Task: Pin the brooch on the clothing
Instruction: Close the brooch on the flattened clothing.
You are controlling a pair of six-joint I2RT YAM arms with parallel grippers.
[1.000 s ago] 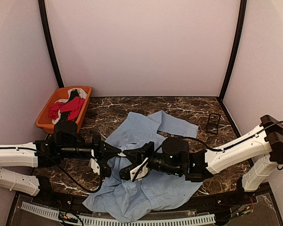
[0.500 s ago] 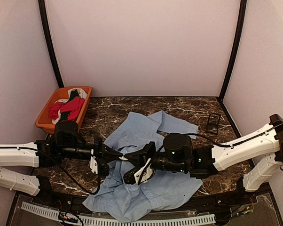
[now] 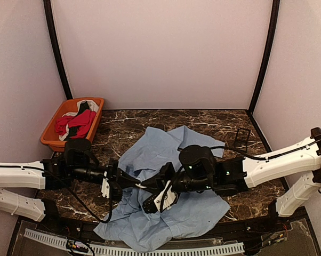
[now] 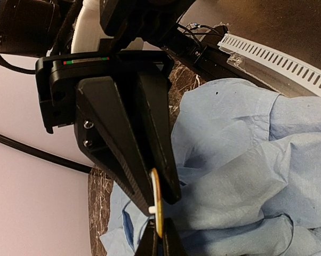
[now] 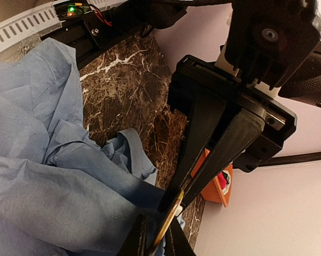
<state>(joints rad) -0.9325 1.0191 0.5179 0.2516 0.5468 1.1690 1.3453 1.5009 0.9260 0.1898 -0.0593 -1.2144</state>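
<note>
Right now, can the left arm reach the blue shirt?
Probably yes: the left claw, shut on the brooch, hangs over the blue shirt; only the right claw, tip to tip with it, crowds it.

White arm links [image 3: 278,162], black wrists [image 3: 198,169], black cables [image 4: 38,153]

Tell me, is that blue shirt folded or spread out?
Spread out, not folded: the shirt lies open and rumpled across the marble table, with one sleeve reaching toward the back.

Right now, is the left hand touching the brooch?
Touching. The left wrist view shows the brooch edge-on, its lower rim clamped in the shut left hand.
</note>
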